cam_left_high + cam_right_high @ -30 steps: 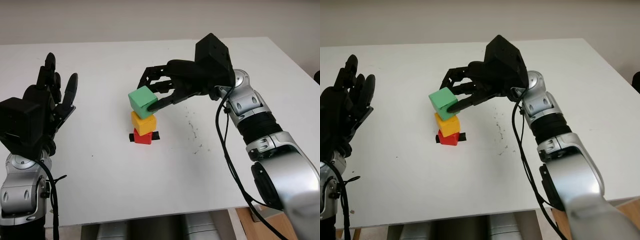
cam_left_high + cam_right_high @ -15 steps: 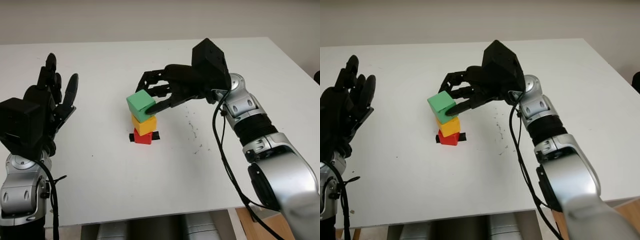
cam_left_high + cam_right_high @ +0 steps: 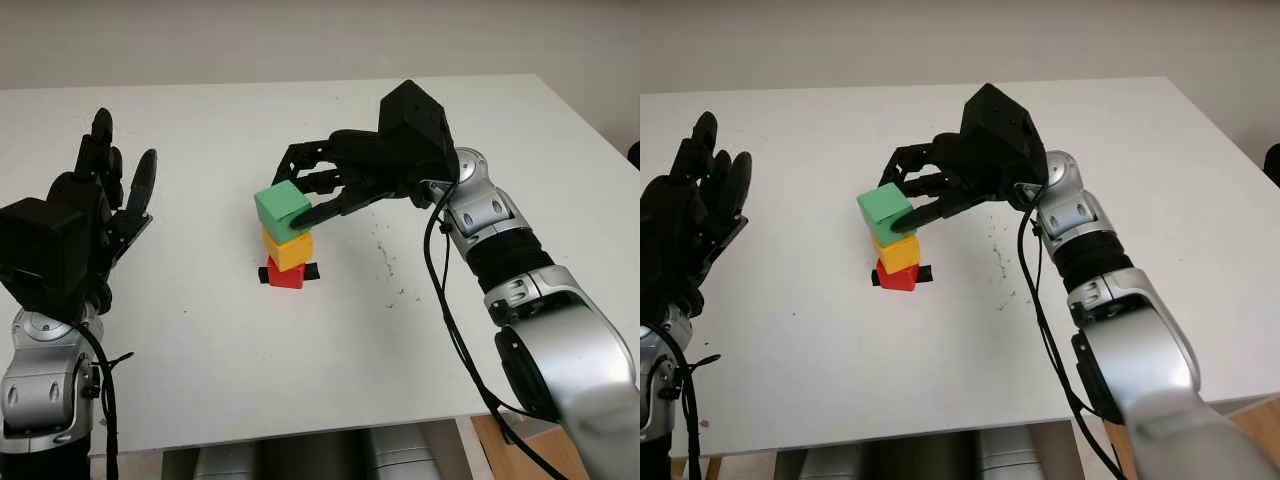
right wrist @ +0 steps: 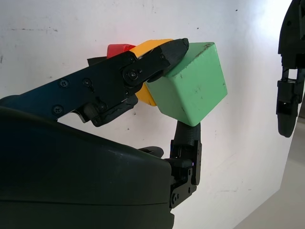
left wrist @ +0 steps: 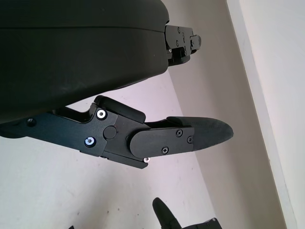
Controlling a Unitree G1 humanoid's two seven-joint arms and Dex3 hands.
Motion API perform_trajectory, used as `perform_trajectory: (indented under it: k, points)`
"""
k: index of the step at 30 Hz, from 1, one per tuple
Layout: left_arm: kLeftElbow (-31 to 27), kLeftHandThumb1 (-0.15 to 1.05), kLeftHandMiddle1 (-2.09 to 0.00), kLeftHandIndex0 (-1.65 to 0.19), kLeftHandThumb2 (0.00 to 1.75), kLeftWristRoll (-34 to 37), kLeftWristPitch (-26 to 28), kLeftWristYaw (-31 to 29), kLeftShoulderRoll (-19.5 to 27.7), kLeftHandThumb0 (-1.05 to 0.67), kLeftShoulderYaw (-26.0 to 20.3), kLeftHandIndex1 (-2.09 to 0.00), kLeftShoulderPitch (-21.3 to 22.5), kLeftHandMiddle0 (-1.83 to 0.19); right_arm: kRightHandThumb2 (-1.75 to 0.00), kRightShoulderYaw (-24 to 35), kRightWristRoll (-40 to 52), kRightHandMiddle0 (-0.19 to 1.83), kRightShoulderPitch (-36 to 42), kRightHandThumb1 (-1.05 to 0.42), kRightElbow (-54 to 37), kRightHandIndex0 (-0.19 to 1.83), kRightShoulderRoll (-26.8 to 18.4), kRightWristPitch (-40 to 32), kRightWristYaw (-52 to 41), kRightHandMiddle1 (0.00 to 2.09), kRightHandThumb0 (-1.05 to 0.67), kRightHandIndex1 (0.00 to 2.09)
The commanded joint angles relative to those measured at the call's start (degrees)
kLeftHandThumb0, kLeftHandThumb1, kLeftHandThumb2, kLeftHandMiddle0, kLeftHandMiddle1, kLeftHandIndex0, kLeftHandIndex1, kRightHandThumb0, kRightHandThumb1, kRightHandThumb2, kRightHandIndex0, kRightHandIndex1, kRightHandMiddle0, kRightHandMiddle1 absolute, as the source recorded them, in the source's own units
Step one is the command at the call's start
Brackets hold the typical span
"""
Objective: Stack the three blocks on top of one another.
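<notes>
Fingers of your right hand pinch the green block by opposite faces, tilted on the yellow block above the red block. It looks light, rigid and smooth-sided; release gently. Left hand open, well apart.

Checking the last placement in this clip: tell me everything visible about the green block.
The green block is a matte cube with scuffed faces, perhaps painted wood. The right hand grips it between its fingers. It is tilted, sitting on or just over the yellow block, which stands on the red block near the middle of the white table. Whether it fully rests there cannot be told.
</notes>
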State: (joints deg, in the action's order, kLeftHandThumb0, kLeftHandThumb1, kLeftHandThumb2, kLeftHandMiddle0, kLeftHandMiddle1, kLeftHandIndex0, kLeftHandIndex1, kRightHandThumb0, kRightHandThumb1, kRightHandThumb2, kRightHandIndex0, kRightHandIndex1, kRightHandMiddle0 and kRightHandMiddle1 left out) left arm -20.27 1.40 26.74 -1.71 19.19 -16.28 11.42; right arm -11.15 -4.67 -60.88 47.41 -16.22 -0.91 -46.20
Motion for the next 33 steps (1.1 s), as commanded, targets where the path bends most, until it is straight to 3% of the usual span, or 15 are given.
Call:
perform_trajectory:
  k: [1,8,11,15,17,20,24,33]
  points:
    - [-1.3,1.05,-0.05,0.07,0.48,0.1,-0.1,0.1,-0.3,-0.72,-0.2,-0.05,-0.4,0.06,-0.06,0.2,-0.2,0.37,0.1,-0.95,0.4,0.31,-0.1,0.7,0.1,1.65,-0.47,0.11]
    - [-0.6,1.05,-0.05,0.08,0.48,0.2,-0.4,0.0,-0.2,-0.72,-0.2,-0.05,0.1,0.07,-0.05,-0.1,-0.7,0.36,-0.5,-0.95,0.8,0.29,-0.6,-0.9,-1.1,1.66,-0.48,0.10]
    - [-0.3,1.05,-0.06,0.07,0.48,0.0,-0.8,0.2,-0.2,-0.72,-0.1,-0.06,0.2,0.05,-0.05,-0.4,-0.9,0.25,-1.3,-0.93,1.4,0.26,-1.0,-1.8,-2.9,1.51,-0.51,0.07]
    - [-0.5,1.05,-0.05,0.07,0.48,0.2,-0.4,0.1,-0.2,-0.73,-0.1,-0.05,0.5,0.07,-0.05,-0.4,-0.9,0.13,-1.9,-0.91,1.8,0.18,-1.5,-1.0,-5.3,1.19,-0.66,0.04]
    - [-0.6,1.05,-0.05,0.07,0.48,0.2,-0.1,0.1,-0.1,-0.72,-0.1,-0.05,0.6,0.07,-0.05,0.0,-0.6,0.04,-2.3,-0.90,2.2,0.04,-1.6,-1.3,-6.3,0.79,-0.75,0.03]
    - [-0.6,1.05,-0.05,0.07,0.48,0.4,-0.1,0.1,-0.1,-0.73,-0.2,-0.05,0.6,0.07,-0.05,0.9,0.4,-0.02,-2.6,-0.89,2.6,-0.13,-1.6,-1.6,-7.9,0.38,-0.79,0.03]
    - [-0.9,1.05,-0.05,0.07,0.48,0.4,0.2,-0.1,0.1,-0.72,-0.1,-0.05,0.5,0.07,-0.06,1.2,1.5,-0.17,-3.0,-0.90,1.3,-0.19,-2.5,-2.5,-10.7,0.07,-0.84,0.00]
    - [0.0,1.05,-0.06,0.07,0.48,0.1,-0.5,0.1,0.2,-0.72,-0.1,-0.06,0.4,0.06,-0.05,3.8,4.6,-0.19,-4.3,-0.91,-1.5,-0.19,-4.9,-5.6,-13.6,0.00,-0.86,0.00]
